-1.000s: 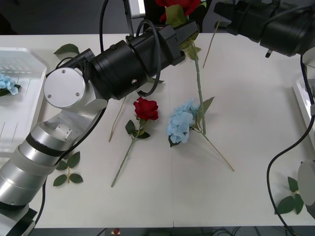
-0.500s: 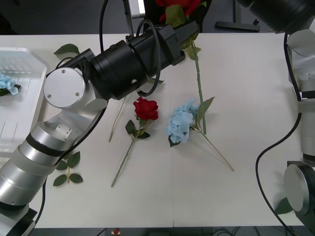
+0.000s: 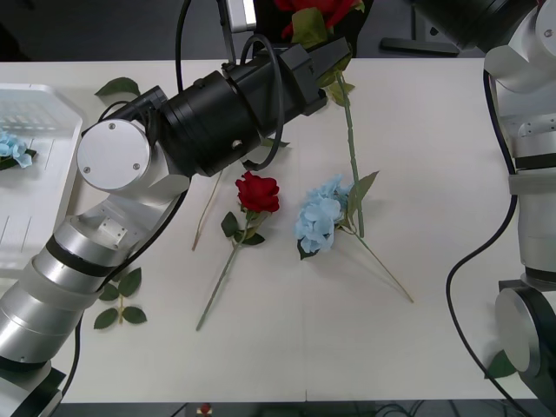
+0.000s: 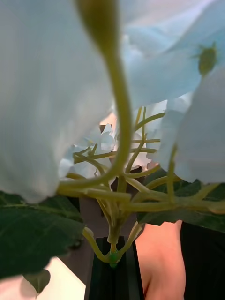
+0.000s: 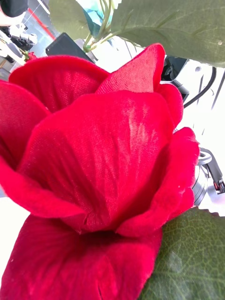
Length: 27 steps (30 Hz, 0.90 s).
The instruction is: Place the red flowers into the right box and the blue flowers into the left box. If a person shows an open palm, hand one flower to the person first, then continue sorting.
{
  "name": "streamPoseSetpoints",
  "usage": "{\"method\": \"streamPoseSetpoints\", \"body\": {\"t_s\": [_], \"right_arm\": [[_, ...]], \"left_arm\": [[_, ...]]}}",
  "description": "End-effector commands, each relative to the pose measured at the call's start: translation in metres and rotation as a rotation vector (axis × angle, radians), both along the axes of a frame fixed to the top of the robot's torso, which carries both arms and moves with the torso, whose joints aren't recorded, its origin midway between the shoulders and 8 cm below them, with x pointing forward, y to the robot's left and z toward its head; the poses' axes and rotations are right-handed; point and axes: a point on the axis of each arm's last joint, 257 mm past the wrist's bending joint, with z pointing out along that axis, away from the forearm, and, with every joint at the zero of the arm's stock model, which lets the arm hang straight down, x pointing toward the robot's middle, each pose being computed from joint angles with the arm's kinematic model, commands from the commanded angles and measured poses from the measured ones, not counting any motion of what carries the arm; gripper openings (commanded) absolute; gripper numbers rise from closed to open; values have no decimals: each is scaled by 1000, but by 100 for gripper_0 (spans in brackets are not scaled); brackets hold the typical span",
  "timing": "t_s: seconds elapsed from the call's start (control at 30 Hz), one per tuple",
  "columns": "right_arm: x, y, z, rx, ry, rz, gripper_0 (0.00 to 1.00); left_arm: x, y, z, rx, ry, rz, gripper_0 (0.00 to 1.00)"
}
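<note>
**Two roses, three hydrangeas in sight**

Red roses: two. One lies on the white table [image 3: 434,287]; the other rose [image 3: 313,10] is held up in the left gripper [image 3: 334,54], its stem hanging down toward the table; the jaws there are shut. Blue hydrangeas: three. One hydrangea [image 3: 320,217] lies just beside the fallen rose [image 3: 258,192]; one rests in the left box [image 3: 43,130]; a third hydrangea head [image 4: 117,154] sits right before the right wrist camera, jaws unseen. Loose leaf sprigs [image 3: 120,300] are scattered about. Dark floor lies beyond the table. The left arm reaches forward; the right arm is raised high.
</note>
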Motion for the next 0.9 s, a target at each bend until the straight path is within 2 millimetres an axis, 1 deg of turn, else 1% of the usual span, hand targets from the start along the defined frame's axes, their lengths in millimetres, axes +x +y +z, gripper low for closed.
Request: {"method": "streamPoseSetpoints", "body": {"t_s": [0.03,0.33,0.37,0.4,0.43,0.47,0.53,0.57,0.73,0.87,0.9], "right_arm": [[-13,12,30,13,-72,10,0],[-13,13,31,15,-73,10,0],[-13,13,32,15,-73,10,9],[-13,13,31,18,-70,12,40],[-14,13,32,21,-69,15,53],[-13,13,31,22,-65,15,61],[-13,14,30,24,-61,20,72],[-13,14,30,24,-60,19,76],[-14,13,32,44,-49,33,89],[-15,13,33,55,-43,43,94],[-15,13,32,64,-36,50,97]], "left_arm": [[-12,-3,17,-33,-34,-15,0],[-12,-3,17,-36,-32,-16,0],[-12,-3,17,-35,-33,-16,0],[-13,-3,17,-34,-33,-17,0],[-13,-3,17,-36,-31,-18,0],[-12,-3,17,-35,-33,-15,0],[-13,-3,17,-35,-34,-17,0],[-12,-3,17,-36,-32,-16,0],[-13,-3,17,-34,-34,-19,0],[-13,-3,17,-34,-34,-19,0],[-13,-3,18,-36,-34,-18,0]]}}
